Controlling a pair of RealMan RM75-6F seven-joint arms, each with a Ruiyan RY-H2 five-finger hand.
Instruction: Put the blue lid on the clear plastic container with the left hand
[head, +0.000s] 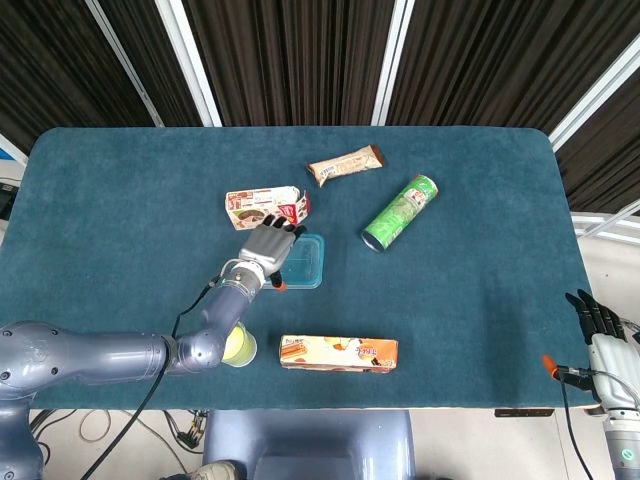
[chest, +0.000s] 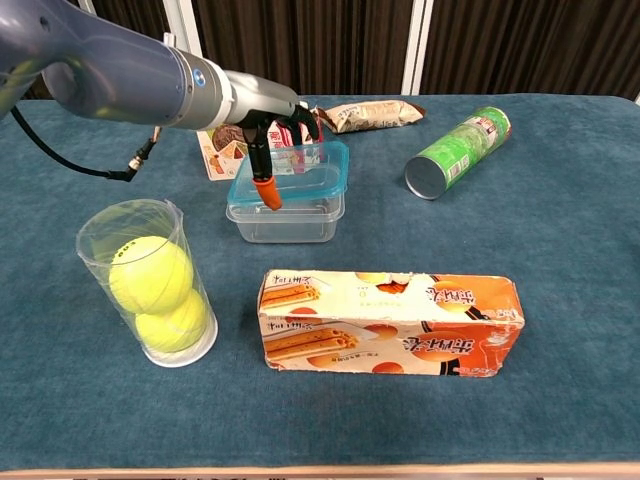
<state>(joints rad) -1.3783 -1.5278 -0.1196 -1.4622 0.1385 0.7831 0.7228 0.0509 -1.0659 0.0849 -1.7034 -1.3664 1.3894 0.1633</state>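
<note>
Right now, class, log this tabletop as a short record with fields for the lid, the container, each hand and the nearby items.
lid: blue lid is held just above the clear plastic container
left hand: left hand grips the lid's left edge
right hand: right hand off the table's right edge, holding nothing
nearby: tennis ball tube, orange box, green can

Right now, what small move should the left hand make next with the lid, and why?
Probably lower it onto the container. In the chest view the blue lid is held just above the clear container, but its back edge looks slightly raised. The left hand grips the lid's left side, so a gentle downward push may seat it.
</note>
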